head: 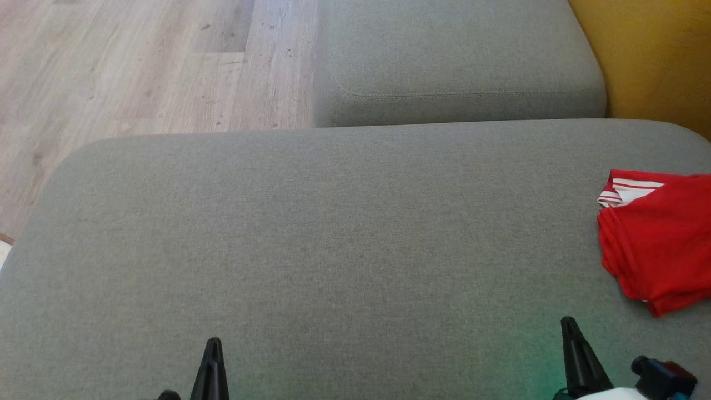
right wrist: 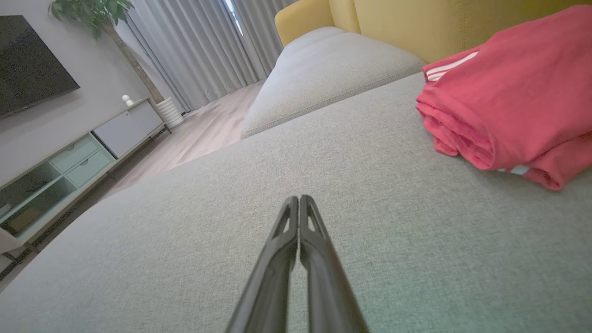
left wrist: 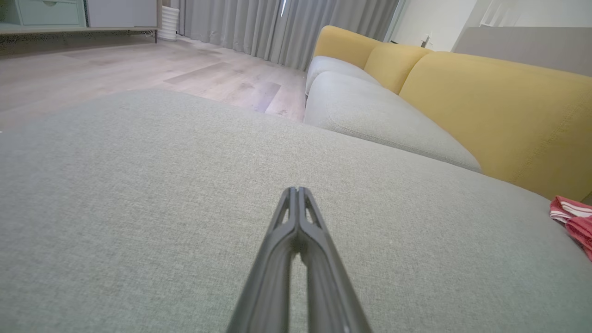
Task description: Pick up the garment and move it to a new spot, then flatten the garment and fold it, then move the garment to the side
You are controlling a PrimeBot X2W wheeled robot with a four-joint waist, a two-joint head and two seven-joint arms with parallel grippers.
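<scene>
Fabric of the red garment (head: 661,239) looks thin, soft and light; lifted, it would likely sag and fall open rather than keep its shape. It lies in loose stacked folds at the right of the grey cushion (head: 333,233), with a white-striped hem showing on its far side. The left gripper (head: 214,345) and right gripper (head: 567,325) sit at the near edge, fingers pressed together, empty. Pinching through the layered near-left edge should grip best.
</scene>
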